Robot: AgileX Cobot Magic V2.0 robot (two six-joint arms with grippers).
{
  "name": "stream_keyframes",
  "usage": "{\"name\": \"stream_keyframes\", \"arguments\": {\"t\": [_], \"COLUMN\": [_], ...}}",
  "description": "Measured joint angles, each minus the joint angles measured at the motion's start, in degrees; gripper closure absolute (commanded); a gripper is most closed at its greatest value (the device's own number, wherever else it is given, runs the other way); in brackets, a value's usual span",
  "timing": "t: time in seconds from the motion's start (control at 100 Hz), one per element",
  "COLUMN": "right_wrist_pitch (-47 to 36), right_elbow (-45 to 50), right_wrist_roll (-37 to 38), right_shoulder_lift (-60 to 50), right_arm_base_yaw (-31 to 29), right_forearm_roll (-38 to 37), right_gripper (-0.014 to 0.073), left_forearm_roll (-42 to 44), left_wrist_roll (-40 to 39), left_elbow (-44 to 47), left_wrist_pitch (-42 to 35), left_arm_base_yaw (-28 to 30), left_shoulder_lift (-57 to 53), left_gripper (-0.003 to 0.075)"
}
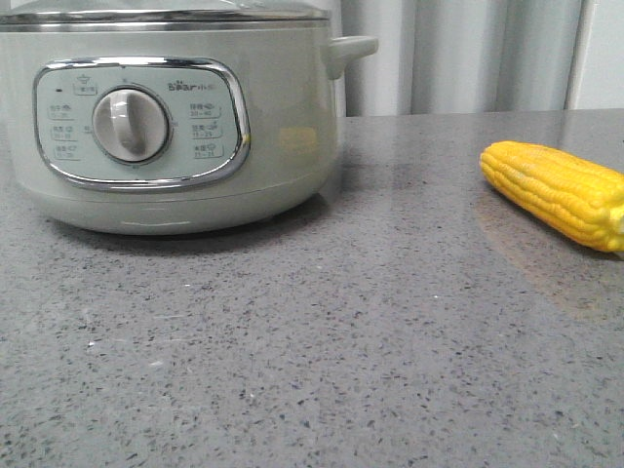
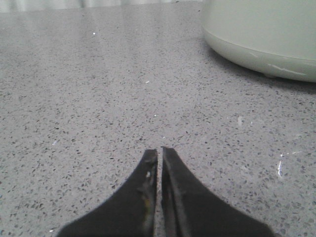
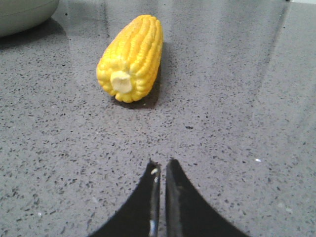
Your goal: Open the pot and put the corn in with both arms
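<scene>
Speckled grey stone countertop [image 1: 322,361] fills the foreground of the front view, polished enough to carry faint reflections. Pot [image 1: 166,117] at 10 o'clock on it: round, pale grey-green, smooth-walled, steel rim under a lid that is still on, chrome-framed panel with one ribbed knob [image 1: 130,125], small side handle [image 1: 349,51]. Corn [image 1: 558,193] at 3 o'clock, well apart from the pot, lying on its side: bright yellow, rows of kernels, tapered tip toward the pot.

Left gripper [image 2: 159,149]: two black wedge-shaped fingers pressed together, only a hairline slit between them, holding nothing, low over bare counter. Pot wall [image 2: 261,34] sits off at 1 o'clock from it, apart.

Right gripper [image 3: 161,163]: same black fingers, closed on nothing. Corn [image 3: 132,57] lies ahead at 11 o'clock, near but untouched, pale cut end facing the fingers.
</scene>
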Motion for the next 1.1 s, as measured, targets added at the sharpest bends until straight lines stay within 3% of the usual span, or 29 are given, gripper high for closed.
{"name": "stream_keyframes", "arguments": {"t": [1.1], "right_wrist_pitch": [-0.7], "right_elbow": [0.0], "right_wrist_roll": [0.0], "right_shoulder_lift": [0.0], "right_arm_base_yaw": [0.0], "right_forearm_roll": [0.0], "right_gripper": [0.0668], "left_forearm_roll": [0.0], "left_wrist_roll": [0.0], "left_elbow": [0.0], "left_wrist_pitch": [0.0], "left_arm_base_yaw": [0.0], "left_shoulder_lift": [0.0], "left_gripper": [0.0738]}}
